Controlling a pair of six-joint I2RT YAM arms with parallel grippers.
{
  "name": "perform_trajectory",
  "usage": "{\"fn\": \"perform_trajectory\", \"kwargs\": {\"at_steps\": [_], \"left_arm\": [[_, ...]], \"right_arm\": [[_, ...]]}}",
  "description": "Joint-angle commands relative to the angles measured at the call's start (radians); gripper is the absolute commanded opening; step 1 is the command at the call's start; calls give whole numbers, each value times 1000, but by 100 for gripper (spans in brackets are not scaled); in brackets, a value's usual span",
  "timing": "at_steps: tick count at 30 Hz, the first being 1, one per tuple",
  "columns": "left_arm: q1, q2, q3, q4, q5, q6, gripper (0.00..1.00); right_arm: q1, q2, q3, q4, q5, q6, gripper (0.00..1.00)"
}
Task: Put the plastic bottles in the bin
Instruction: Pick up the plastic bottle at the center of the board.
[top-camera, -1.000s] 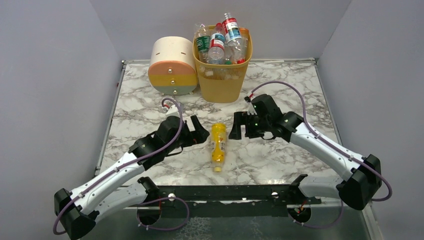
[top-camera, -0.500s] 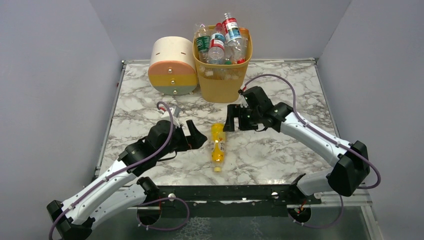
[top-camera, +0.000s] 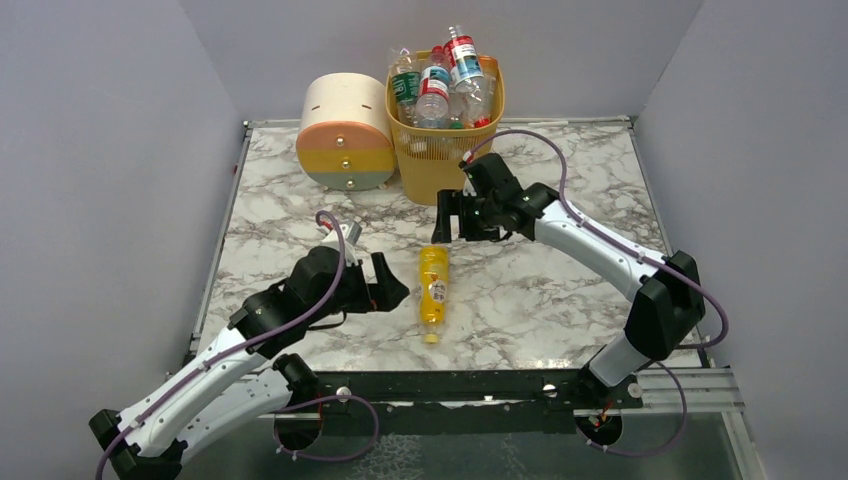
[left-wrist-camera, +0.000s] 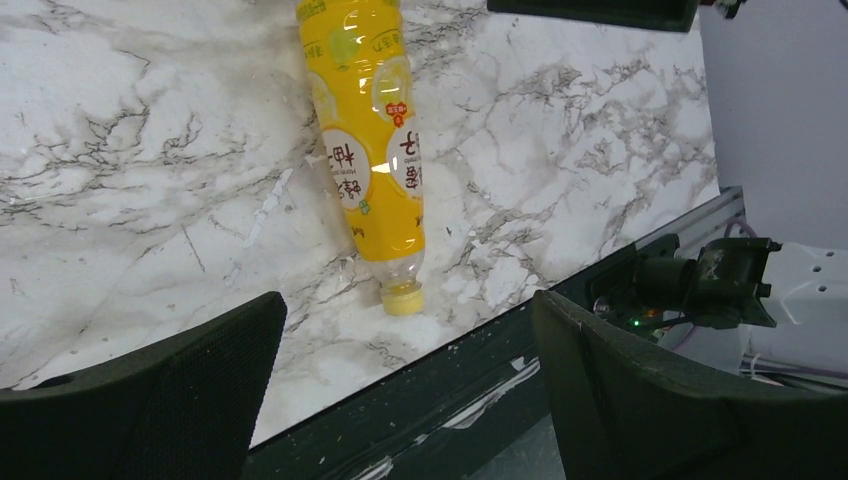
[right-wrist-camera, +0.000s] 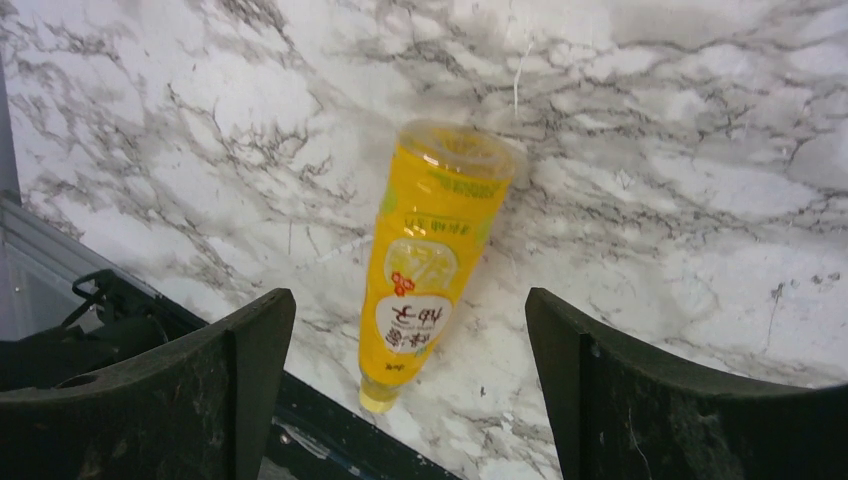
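Table (top-camera: 520, 310) with a white marble pattern veined in grey, enclosed on three sides by plain grey-lilac walls (top-camera: 110, 150). A dark metal rail (top-camera: 450, 385) runs along the near edge of the table, where both arms are mounted.

One yellow bottle (top-camera: 433, 285) lies on its side near the middle of the table, somewhat toward the near edge. Its cap points at that edge, its base at the far edge, and nothing touches it. The label carries red and green print, with Chinese characters clear enough to make out in the left wrist view.

The bin (top-camera: 440, 175), yellow-orange with a perforated upper part, stands upright at the middle of the far edge. It is heaped above its rim with clear bottles (top-camera: 435, 85) bearing red, green and white labels. A round drawer unit (top-camera: 345, 135), banded cream, orange and green, stands just beside the bin on its left.

The left gripper (top-camera: 390, 280) lies just left of the yellow bottle, jaws spread wide and empty. In its wrist view the cap end lies ahead between the two fingers (left-wrist-camera: 150, 400), apart from both. The right gripper (top-camera: 455, 225) hangs between the bin and the bottle's base, jaws likewise parted and holding nothing. Its wrist view looks along the bottle from the base end, framed by both fingers (right-wrist-camera: 660, 400).
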Motion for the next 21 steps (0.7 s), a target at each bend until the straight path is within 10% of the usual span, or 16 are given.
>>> {"fn": "perform_trajectory", "kwargs": {"at_steps": [1, 21], "left_arm": [[-6, -31, 56, -50, 18, 38, 99], [-6, -12, 129, -127, 13, 40, 99]], "right_arm": [[7, 59, 94, -9, 63, -52, 89], [5, 196, 144, 105, 33, -51, 90]]}}
